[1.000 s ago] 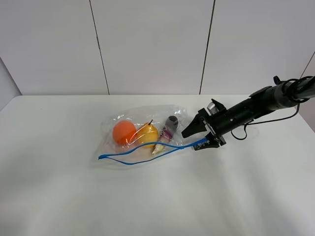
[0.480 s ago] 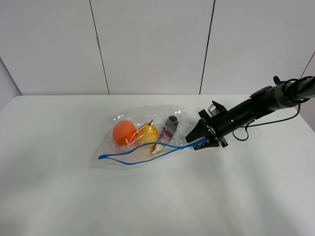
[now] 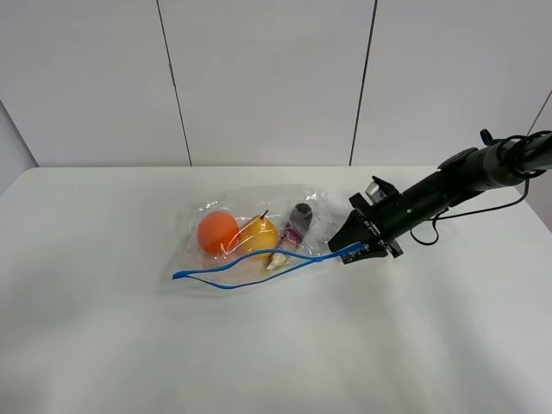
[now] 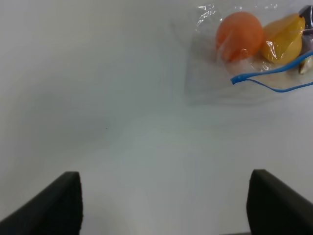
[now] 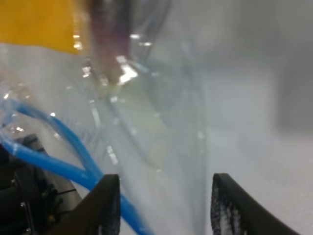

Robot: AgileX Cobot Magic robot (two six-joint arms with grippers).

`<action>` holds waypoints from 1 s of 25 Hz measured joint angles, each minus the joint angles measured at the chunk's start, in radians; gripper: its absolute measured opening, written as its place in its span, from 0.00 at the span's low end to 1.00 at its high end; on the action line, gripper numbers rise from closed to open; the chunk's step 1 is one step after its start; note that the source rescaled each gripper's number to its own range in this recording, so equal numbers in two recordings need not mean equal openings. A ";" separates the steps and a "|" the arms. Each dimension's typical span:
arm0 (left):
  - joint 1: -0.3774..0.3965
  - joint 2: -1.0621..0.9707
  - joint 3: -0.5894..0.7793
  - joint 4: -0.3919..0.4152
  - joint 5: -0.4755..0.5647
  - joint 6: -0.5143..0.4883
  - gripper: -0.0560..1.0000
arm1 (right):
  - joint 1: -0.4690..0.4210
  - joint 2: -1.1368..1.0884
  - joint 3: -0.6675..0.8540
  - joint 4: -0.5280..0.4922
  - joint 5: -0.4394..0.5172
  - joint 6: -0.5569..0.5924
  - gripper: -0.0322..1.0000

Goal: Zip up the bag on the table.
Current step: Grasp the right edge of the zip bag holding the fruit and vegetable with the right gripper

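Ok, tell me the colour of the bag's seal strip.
Blue seal strip, clearest in the exterior high view.

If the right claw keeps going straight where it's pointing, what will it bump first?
The bag: the right claw sits at its corner, so clear plastic comes first, probably the purple thing next.

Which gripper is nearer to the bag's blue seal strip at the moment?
Right. The right gripper is at one end of the blue seal strip, with the bag between its fingers. The left gripper hangs well away, a stretch of table between them.
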 joint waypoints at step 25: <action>0.000 0.000 0.000 0.000 0.000 0.000 0.89 | 0.015 -0.014 0.000 -0.036 0.003 -0.006 0.24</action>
